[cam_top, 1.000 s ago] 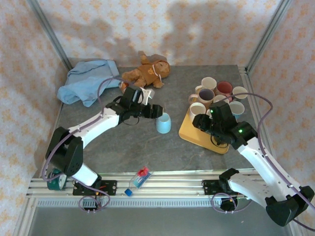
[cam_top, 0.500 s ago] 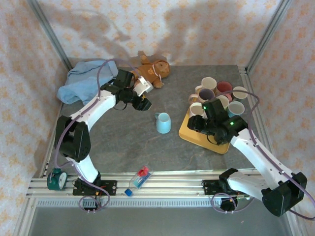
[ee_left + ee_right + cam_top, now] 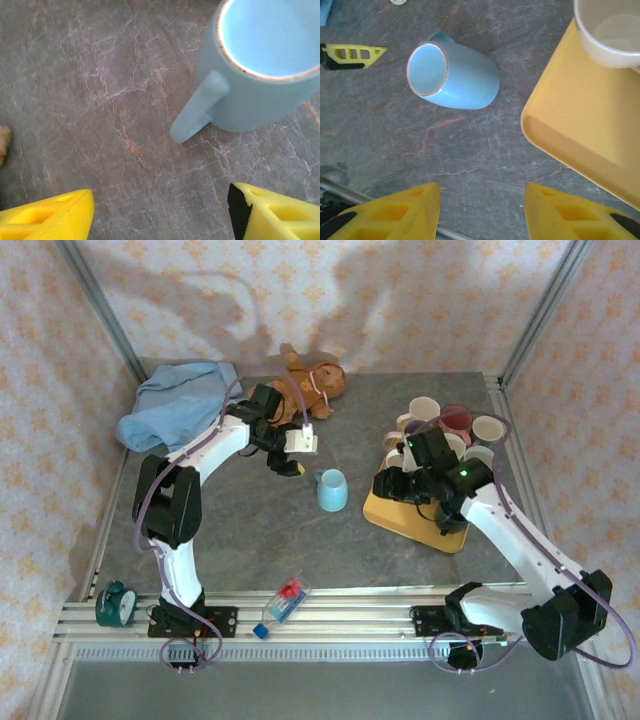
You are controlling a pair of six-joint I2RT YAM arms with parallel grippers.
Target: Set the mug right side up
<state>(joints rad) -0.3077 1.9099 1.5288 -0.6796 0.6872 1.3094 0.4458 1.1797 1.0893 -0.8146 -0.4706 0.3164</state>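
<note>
Approaching the blue mug standing base-up on the table just beside the yellow tray, left gripper and right gripper both spread and empty; next, grasping its wall, lifting and inverting

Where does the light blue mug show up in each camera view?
Top external: light blue mug mid-table, left of the yellow tray.
Left wrist: mug at upper right, handle pointing lower left.
Right wrist: mug at upper left, tray on the right.
Shared landmark: the grey veined tabletop beneath it.
</note>
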